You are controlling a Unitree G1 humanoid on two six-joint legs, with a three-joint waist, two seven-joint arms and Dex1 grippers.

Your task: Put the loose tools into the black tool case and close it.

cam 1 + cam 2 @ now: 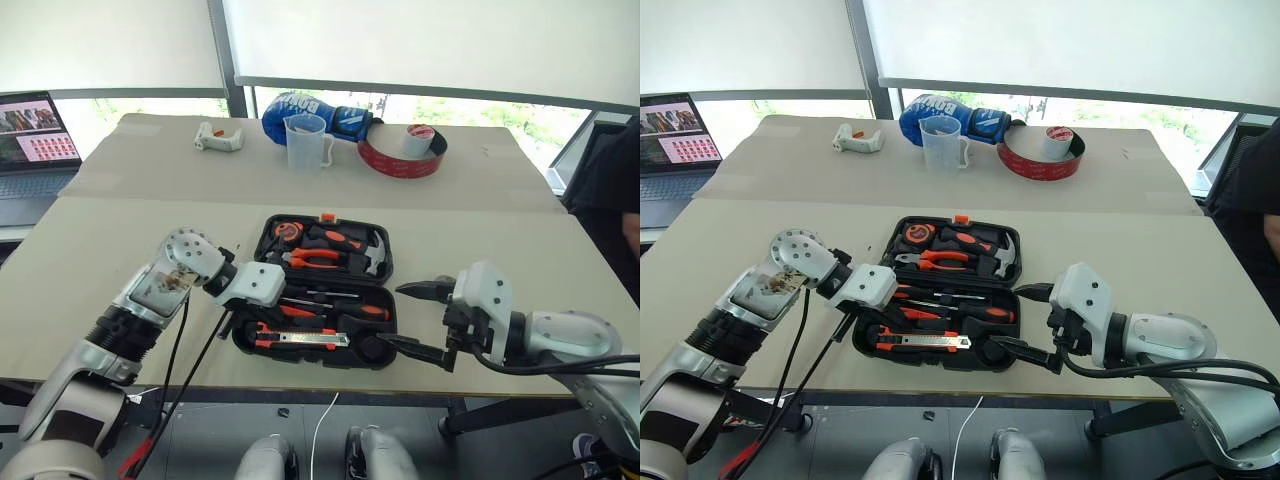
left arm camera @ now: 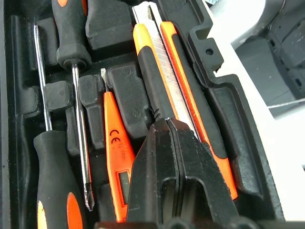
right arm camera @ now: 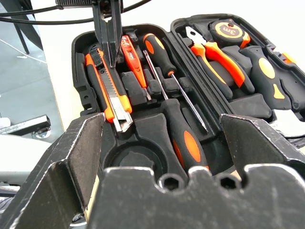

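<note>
The surface (image 1: 120,230) is covered in beige sheeting, and the black tool case (image 1: 322,290) is seen lying open near its front edge, between the two arms. The left arm is bent inward from the left, its wrist angled steeply down over the near half of the case. The left claw (image 3: 108,45) is pressed shut, empty, with its tips at the utility knife (image 2: 164,86); contact cannot be confirmed. The right arm is held low at the case's right end, pointing slightly downward toward it. The right claw (image 1: 420,320) is spread wide and empty, just beside the case's corner.

In the right wrist view the round recess nearest that claw is shown unfilled, and the pliers (image 3: 217,59), tape measure (image 3: 228,31) and hammer (image 3: 271,78) are seen seated in the far half. In the left wrist view the two orange-and-black screwdrivers (image 2: 71,43) and the slim orange screwdriver (image 2: 116,148) are found lying in their recesses beside the knife. The head views alone take in the laptop (image 1: 35,135), blue boxing glove (image 1: 320,112), measuring jug (image 1: 306,140) and red tape roll (image 1: 400,155) at the far side.
</note>
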